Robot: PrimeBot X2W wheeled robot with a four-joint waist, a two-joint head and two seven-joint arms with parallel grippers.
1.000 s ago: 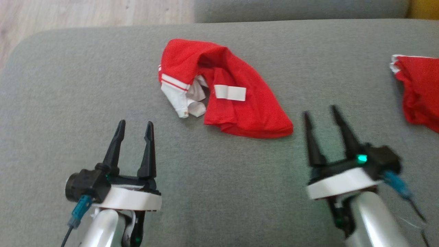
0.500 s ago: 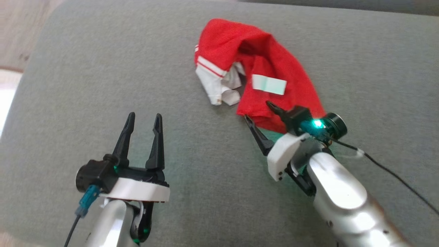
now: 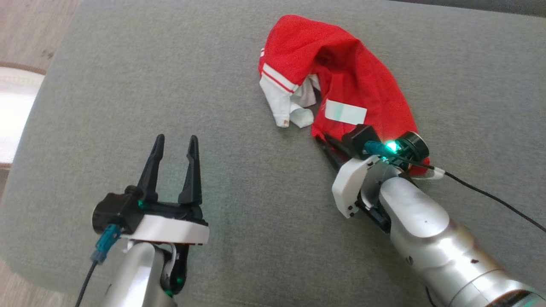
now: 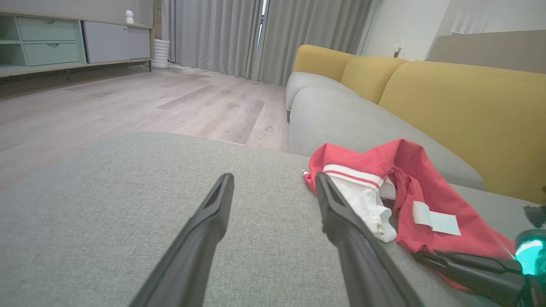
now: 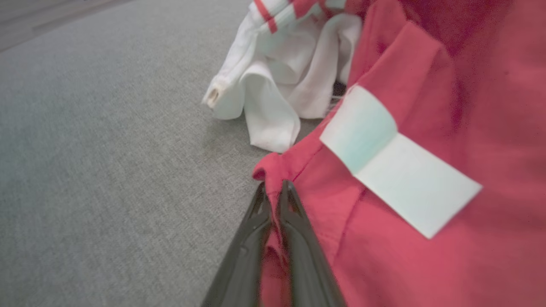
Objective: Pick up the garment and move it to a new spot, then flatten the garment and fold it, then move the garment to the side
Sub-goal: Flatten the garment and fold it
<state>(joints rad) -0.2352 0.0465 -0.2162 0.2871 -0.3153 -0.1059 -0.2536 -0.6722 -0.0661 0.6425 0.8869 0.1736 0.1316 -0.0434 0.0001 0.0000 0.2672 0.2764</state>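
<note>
Right hand point(image 5: 273, 186): clenched on the near hem of the garment point(image 3: 362, 81). In the right wrist view you can see a fold of red cloth pinched between its two fingers point(image 5: 298, 247).
Left hand point(image 3: 176, 138): released, jaws spread. It hovers over bare sofa cushion point(image 3: 170, 64), near and to the left, well apart from the cloth.
Where the garment lies: crumpled in a heap on the grey cushion, to the far right of the open hand. Its white striped trim point(image 3: 281, 96) spills out on the left side, and a white label point(image 3: 345, 113) faces up just beyond the pinch.
Step in hand: the flattening, by my reading. The grip looks made, but the heap is not yet spread out.
Next move: you would want to draw the gripped hem outward to spread the cloth, keeping the rest on the cushion.
Watch for: the pinch sits close to the hem edge, so it could slip under the pull. Draw slowly, and keep the open hand ready to take a second corner for flattening.
</note>
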